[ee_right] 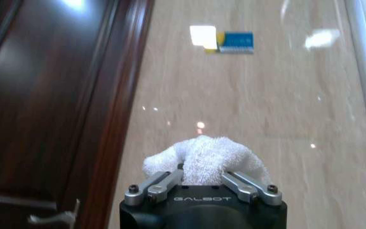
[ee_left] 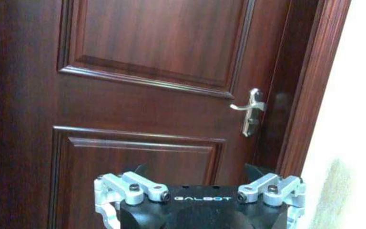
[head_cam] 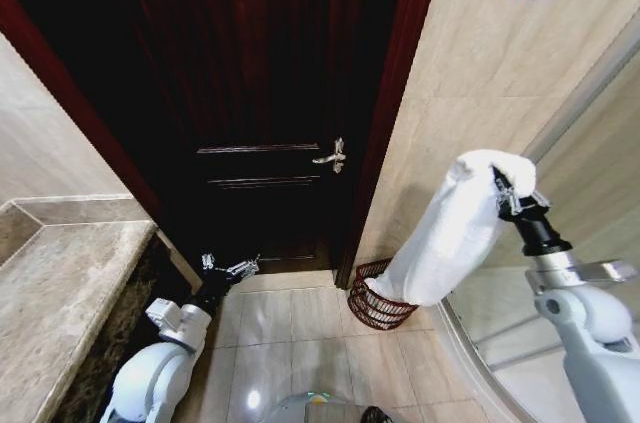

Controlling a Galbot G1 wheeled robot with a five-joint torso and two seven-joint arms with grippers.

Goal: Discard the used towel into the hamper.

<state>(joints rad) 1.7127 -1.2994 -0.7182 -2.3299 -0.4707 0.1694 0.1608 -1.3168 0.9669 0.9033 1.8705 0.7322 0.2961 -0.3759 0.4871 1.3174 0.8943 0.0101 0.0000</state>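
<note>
In the head view, the right gripper (head_cam: 508, 193) is reaching up beside the tiled wall, its fingers pinching the top of the white towel (head_cam: 450, 233), which is hanging down in a long fold. The towel's lower end is dangling over the hamper (head_cam: 376, 301), which is sitting on the floor tiles beside the dark door (head_cam: 250, 93); the towel is covering part of the hamper's rim. The left gripper (head_cam: 228, 267) is resting low near the door's base, fingers spread and holding nothing, beside the stone counter (head_cam: 60, 283).

The left wrist view is facing the door handle (ee_left: 251, 110); the left gripper's fingertips are cut off at the edge.

The right wrist view is showing towel (ee_right: 201, 159) bunched between the closed fingers (ee_right: 160, 183), with a blue sign (ee_right: 235, 42) on the wall beyond.
</note>
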